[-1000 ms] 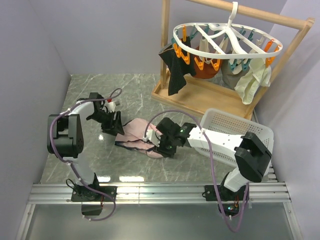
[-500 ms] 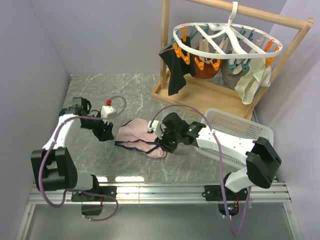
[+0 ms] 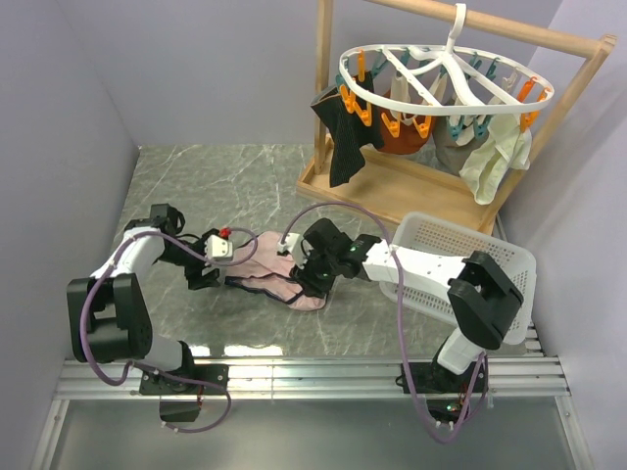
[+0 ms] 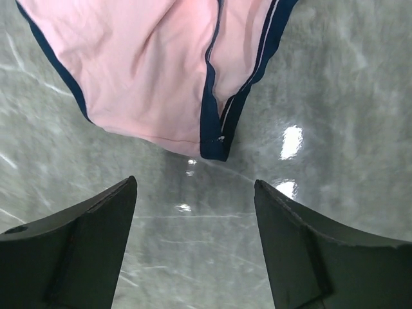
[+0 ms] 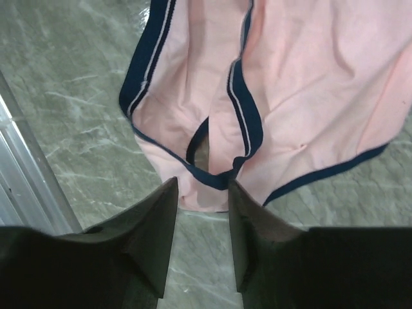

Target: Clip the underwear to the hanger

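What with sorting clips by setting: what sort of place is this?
Probably a lab test booth staged as a laundry corner: bare grey walls enclose a marble-look table, a clip hanger loaded with garments hangs from a wooden rack, and pink underwear lies near a white basket.

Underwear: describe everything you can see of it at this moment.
The underwear is a pair of pale pink briefs in thin, soft-looking fabric, edged in dark navy binding with a fine white stripe. It lies crumpled and partly folded on the grey marble table, not clipped to anything. The right gripper, jaws slightly apart, straddles one navy-edged fold at its rim; whether it touches the fabric is unclear. The left gripper, wide open, sits just short of a navy corner.
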Controlling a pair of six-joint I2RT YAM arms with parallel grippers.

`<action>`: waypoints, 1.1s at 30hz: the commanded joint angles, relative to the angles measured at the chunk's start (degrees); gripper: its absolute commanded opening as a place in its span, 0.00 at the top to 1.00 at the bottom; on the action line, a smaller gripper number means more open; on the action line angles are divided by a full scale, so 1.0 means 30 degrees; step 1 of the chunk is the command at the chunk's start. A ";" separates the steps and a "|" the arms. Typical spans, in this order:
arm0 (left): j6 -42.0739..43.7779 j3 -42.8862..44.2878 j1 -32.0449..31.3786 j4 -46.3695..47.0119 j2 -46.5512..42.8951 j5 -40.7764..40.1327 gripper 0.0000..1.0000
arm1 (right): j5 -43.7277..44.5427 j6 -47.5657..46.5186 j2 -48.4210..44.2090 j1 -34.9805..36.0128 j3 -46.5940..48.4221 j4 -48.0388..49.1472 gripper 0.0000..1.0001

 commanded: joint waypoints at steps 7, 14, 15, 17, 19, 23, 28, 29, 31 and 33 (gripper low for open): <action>0.9075 -0.2233 0.0037 0.0873 -0.1563 0.0927 0.42 | -0.1082 0.0045 0.0169 0.0123 0.0581 0.0028 1.00; 1.2629 -0.4021 -0.0519 0.2721 -0.1799 0.0752 0.44 | -0.1140 -0.0365 -0.0857 0.0123 0.1019 -0.0966 1.00; 1.2978 -0.4109 -0.0810 0.3043 -0.1741 0.0635 0.44 | -0.1198 -0.0394 -0.0945 0.0123 0.1020 -0.1055 1.00; 1.3128 -0.4489 -0.1133 0.3599 -0.1711 0.0604 0.41 | -0.1373 -0.0511 -0.1150 0.0123 0.0903 -0.1114 1.00; 1.3215 -0.4812 -0.1398 0.4626 -0.1595 0.0458 0.39 | -0.1404 -0.0658 -0.1181 0.0123 0.0873 -0.1231 1.00; 1.3333 -0.4696 -0.1603 0.5593 -0.1068 0.0340 0.40 | -0.1433 -0.0805 -0.1063 0.0152 0.0873 -0.1378 1.00; 1.3451 -0.3849 -0.1633 0.5306 -0.0334 0.0018 0.63 | -0.1317 -0.1331 -0.1033 0.0123 0.1165 -0.1612 1.00; 1.3276 -0.3614 -0.1633 0.4954 -0.0450 0.0134 0.70 | -0.1258 -0.1419 -0.1150 0.0123 0.1224 -0.1786 1.00; 1.2137 -0.2594 -0.1633 0.3117 -0.1064 0.0862 0.82 | -0.1257 -0.1740 -0.1674 -0.0168 0.1341 -0.1992 1.00; 1.0036 -0.1712 -0.1633 0.1501 -0.1969 0.1538 0.98 | -0.1374 -0.1917 -0.2115 -0.0578 0.1633 -0.2401 1.00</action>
